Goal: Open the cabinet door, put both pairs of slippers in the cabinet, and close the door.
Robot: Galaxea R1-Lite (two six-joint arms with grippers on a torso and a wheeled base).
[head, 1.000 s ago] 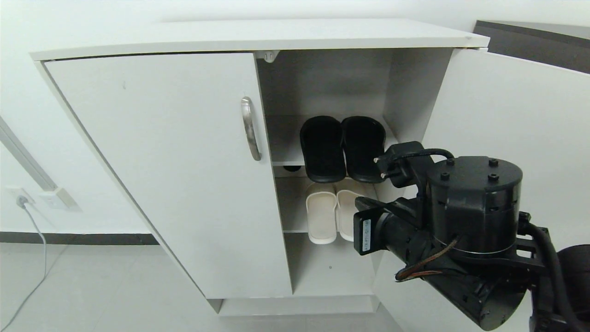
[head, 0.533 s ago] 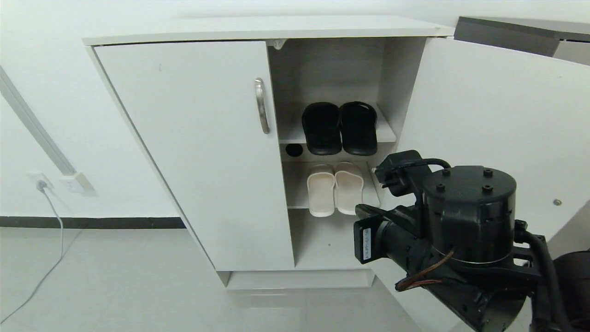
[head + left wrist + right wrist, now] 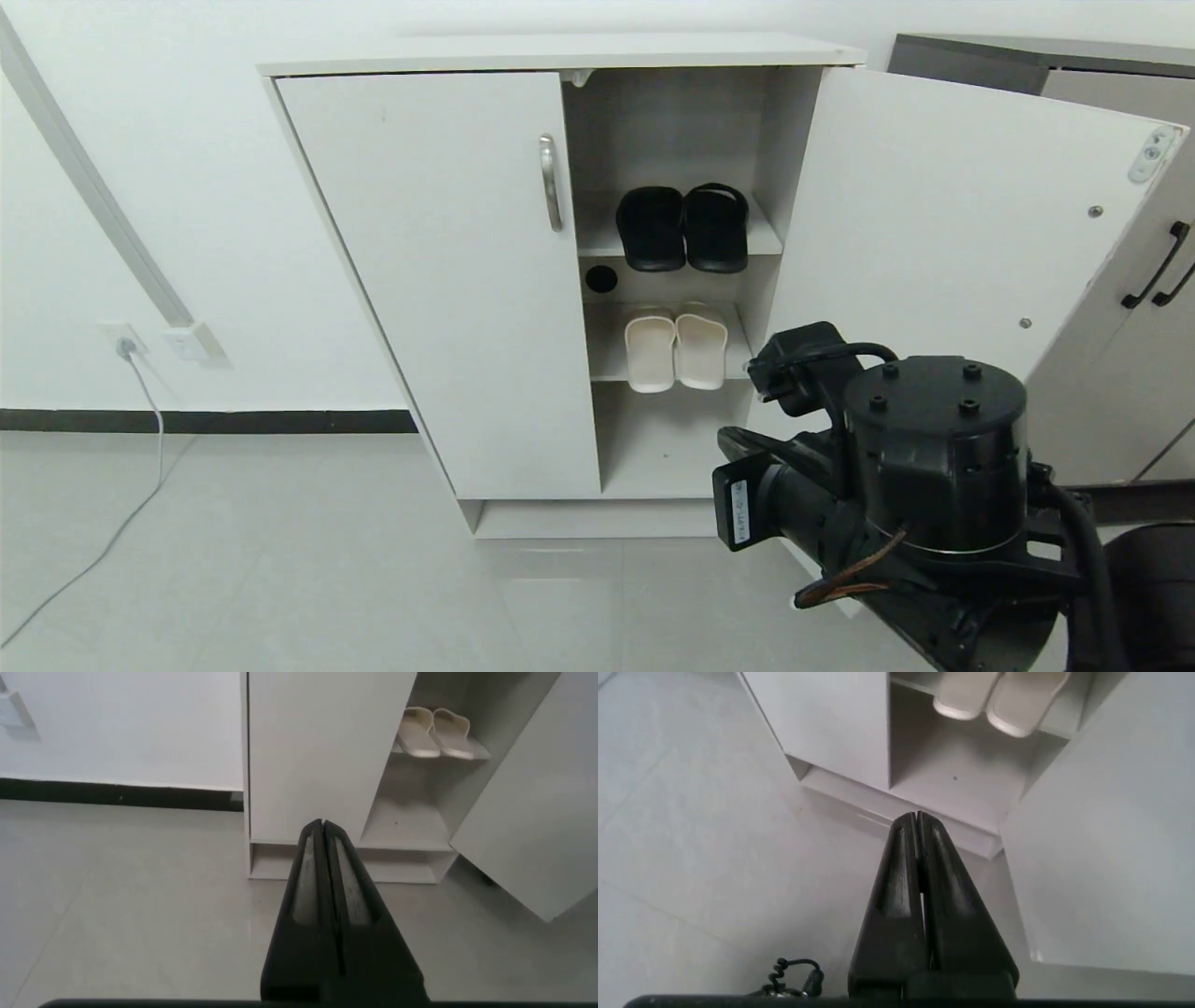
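The white cabinet (image 3: 448,271) stands against the wall with its right door (image 3: 934,215) swung open and its left door shut. A black pair of slippers (image 3: 682,228) lies on the upper shelf. A white pair of slippers (image 3: 676,348) lies on the shelf below, seen also as the white slippers (image 3: 439,730) and the white slippers (image 3: 999,693) in the wrist views. My right arm is low in front of the open door. My right gripper (image 3: 919,821) is shut and empty, above the floor before the cabinet base. My left gripper (image 3: 322,826) is shut and empty, facing the cabinet from a distance.
A grey cabinet (image 3: 1148,280) with black handles stands right behind the open door. A wall socket with a cable (image 3: 131,373) is at the left. A silver handle (image 3: 551,182) is on the shut left door. Grey floor tiles (image 3: 280,579) lie open in front.
The head view has pulled back and shifted, so the cabinet looks smaller and farther right. The slippers stay on their shelves; the door stays open.
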